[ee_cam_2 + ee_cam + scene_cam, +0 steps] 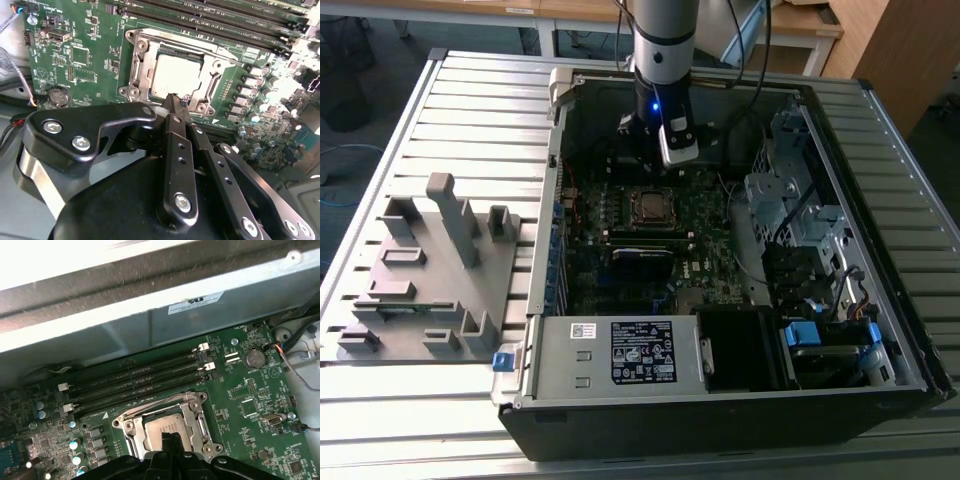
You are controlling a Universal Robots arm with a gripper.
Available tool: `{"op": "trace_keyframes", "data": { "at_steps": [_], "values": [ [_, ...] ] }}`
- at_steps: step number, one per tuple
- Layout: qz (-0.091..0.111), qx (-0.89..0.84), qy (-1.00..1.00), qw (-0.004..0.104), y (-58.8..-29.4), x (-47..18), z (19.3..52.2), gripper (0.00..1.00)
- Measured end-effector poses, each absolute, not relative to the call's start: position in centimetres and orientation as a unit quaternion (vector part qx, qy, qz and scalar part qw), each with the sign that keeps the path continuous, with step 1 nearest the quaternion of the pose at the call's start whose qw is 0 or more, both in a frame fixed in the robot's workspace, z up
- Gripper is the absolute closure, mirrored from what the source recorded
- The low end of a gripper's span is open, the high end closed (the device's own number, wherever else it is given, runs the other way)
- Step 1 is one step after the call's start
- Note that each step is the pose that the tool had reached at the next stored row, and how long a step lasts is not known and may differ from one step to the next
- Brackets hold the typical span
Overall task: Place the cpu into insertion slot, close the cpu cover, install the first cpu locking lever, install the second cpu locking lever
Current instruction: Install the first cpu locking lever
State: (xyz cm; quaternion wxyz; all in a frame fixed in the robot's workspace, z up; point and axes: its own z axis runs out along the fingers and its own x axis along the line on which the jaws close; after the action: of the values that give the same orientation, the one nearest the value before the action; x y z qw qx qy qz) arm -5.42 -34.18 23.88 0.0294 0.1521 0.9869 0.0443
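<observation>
The cpu point(176, 74) lies flat in the insertion slot point(181, 50), its dull silver top showing through the cut-out of the cpu cover point(137, 70), which lies down around it. In the first wrist view the cpu point(161, 426) sits inside the cover point(194, 412), and a thin silvery lever rod point(145, 407) runs along one side of the socket. My gripper point(174, 98) hovers just above the near edge of the socket, black fingertips together and nothing between them. In the exterior view the gripper point(642, 158) hangs inside the open case just behind the socket point(653, 207).
Long black memory slots point(140, 381) run beside the socket. A coin battery point(255, 358) sits toward the board's corner. The metal case wall point(150, 315) rises close behind. A grey fixture point(430, 260) stands on the exterior view's left; a drive cage point(780, 200) on its right.
</observation>
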Motion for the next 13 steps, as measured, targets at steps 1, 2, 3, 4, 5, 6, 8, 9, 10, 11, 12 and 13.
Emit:
{"op": "trace_keyframes", "data": {
  "at_steps": [1, 2, 3, 4, 5, 6, 8, 9, 10, 11, 12, 13],
  "values": [
    [0.044, 0.151, 0.987, 0.030, -34.18, -5.41, 23.86, 0.90],
    [0.043, 0.149, 0.987, 0.029, -34.18, -5.41, 23.86, 0.90],
    [0.043, 0.146, 0.988, 0.029, -34.18, -5.41, 23.87, 0.90],
    [0.042, 0.142, 0.989, 0.029, -34.18, -5.41, 23.87, 0.90],
    [0.041, 0.137, 0.989, 0.029, -34.18, -5.41, 23.86, 0.90],
    [0.040, 0.132, 0.990, 0.029, -34.18, -5.41, 23.86, 0.90],
    [0.037, 0.121, 0.992, 0.029, -34.18, -5.41, 23.85, 0.90],
    [0.036, 0.115, 0.992, 0.029, -34.18, -5.41, 23.84, 0.90],
    [0.034, 0.109, 0.993, 0.029, -34.18, -5.41, 23.83, 0.90],
    [0.033, 0.104, 0.994, 0.029, -34.18, -5.41, 23.81, 0.90],
    [0.031, 0.097, 0.994, 0.029, -34.18, -5.41, 23.79, 0.90],
    [0.028, 0.092, 0.995, 0.029, -34.18, -5.42, 23.77, 0.90]
  ]
}}
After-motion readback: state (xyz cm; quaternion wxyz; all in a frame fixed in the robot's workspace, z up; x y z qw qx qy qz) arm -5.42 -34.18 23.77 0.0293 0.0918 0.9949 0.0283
